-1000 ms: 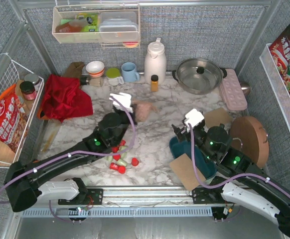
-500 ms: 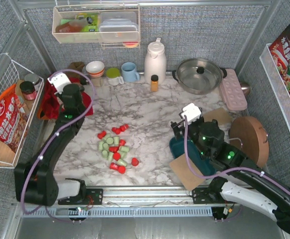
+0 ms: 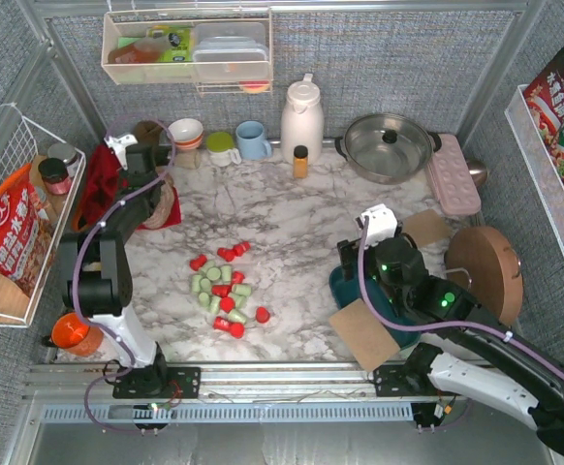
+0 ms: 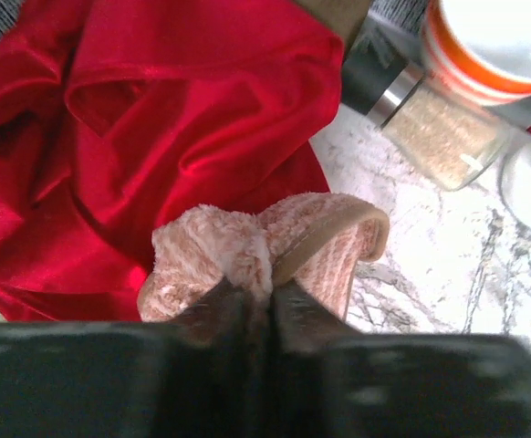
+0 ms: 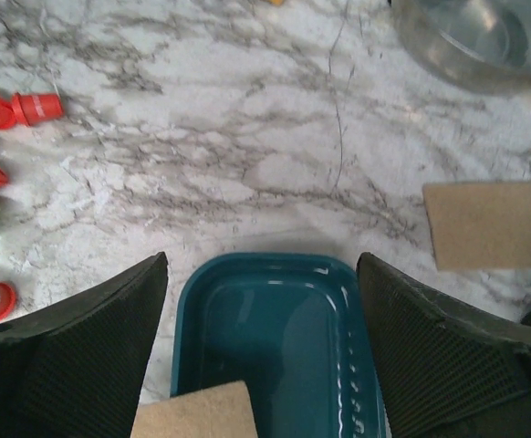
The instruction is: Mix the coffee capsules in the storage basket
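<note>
The coffee capsules (image 3: 226, 289), red and pale green, lie in a loose pile on the marble table, outside the basket; a few show at the left edge of the right wrist view (image 5: 10, 108). The dark teal storage basket (image 3: 342, 289) sits right of them, mostly under my right arm, and holds no capsules (image 5: 185, 319). My right gripper (image 5: 261, 265) hovers over it, wide open and empty (image 3: 358, 263). My left gripper (image 4: 270, 292) is at the back left (image 3: 154, 194), shut on a pink fluffy cloth item (image 4: 247, 242) beside a red cloth (image 4: 156, 109).
A brown cardboard piece (image 5: 192, 415) overlaps the basket's near end; another lies at the right (image 5: 489, 224). A steel pot (image 3: 389, 145), white jug (image 3: 301, 116), cups, a spice jar (image 4: 439, 128) and a bowl (image 4: 494, 46) line the back. An orange object (image 3: 69, 332) sits by the left arm's base.
My left arm swung from over the capsule pile to the back left corner, carrying the pink fluffy item with it. The capsules are uncovered. The right arm barely shifted.
</note>
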